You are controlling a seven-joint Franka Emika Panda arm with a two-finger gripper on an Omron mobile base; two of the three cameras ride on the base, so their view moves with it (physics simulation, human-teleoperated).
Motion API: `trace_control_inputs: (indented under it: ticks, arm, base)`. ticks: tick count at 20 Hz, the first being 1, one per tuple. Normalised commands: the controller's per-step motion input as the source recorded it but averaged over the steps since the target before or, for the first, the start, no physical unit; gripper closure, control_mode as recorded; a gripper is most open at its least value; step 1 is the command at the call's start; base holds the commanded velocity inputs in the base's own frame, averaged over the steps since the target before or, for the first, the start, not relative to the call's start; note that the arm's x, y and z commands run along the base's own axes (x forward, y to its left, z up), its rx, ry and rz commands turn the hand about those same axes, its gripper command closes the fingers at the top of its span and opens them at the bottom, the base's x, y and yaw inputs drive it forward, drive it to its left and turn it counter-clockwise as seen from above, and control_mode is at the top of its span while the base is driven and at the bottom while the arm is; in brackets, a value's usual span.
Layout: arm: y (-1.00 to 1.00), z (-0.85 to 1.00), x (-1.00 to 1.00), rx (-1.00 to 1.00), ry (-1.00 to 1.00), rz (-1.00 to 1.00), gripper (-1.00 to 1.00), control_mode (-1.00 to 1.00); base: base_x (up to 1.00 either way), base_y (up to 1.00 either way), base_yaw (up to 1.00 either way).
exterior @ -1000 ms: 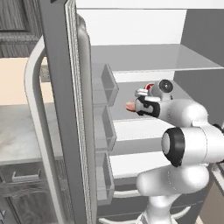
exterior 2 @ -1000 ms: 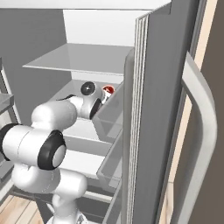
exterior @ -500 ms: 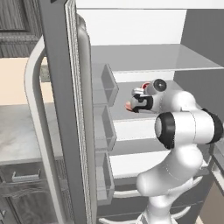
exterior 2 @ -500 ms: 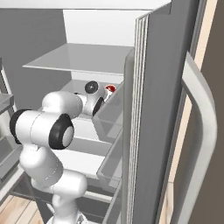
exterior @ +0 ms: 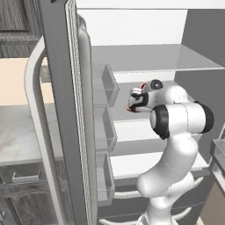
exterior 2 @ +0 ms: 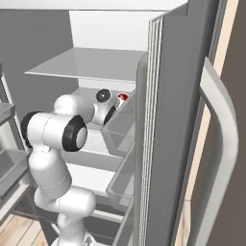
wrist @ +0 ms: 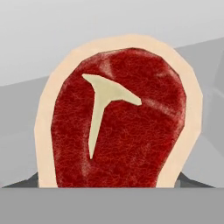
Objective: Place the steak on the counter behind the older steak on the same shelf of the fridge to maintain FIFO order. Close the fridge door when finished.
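I have the small round steak with the dark red top and pale tan rim [wrist: 118, 118] clamped in the two-finger gripper [exterior: 134, 102], carried inside the tall dark grey fridge [exterior: 66, 110] above its middle grey shelf [exterior: 127, 116]. By my reckoning the pickup from the light marble counter [exterior: 17, 140] is done; what remains is setting the meat down at the far side of the shelf, pulling the arm out and shutting the door. I cannot pick out the older slab. The hand view gives me the steak's face close up, with its T-shaped pale bone mark, against grey wall. The left base view places the hand beside the door bins [exterior: 105, 83], while the right base view hides most of it behind a bin [exterior 2: 120, 127].
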Motion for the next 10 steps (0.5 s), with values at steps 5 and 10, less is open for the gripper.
trace_control_inputs:
  ticks: [5,10]
  arm:
    - [0.00,-0.23,0.41,0.00,0.00,0.01,1.00,-1.00]
    - [0.02,-0.43,0.28,-0.01,0.00,0.00,-1.00,-1.00]
  base:
    - [0.00,0.00,0.00]
    - [0.00,0.00,0.00]
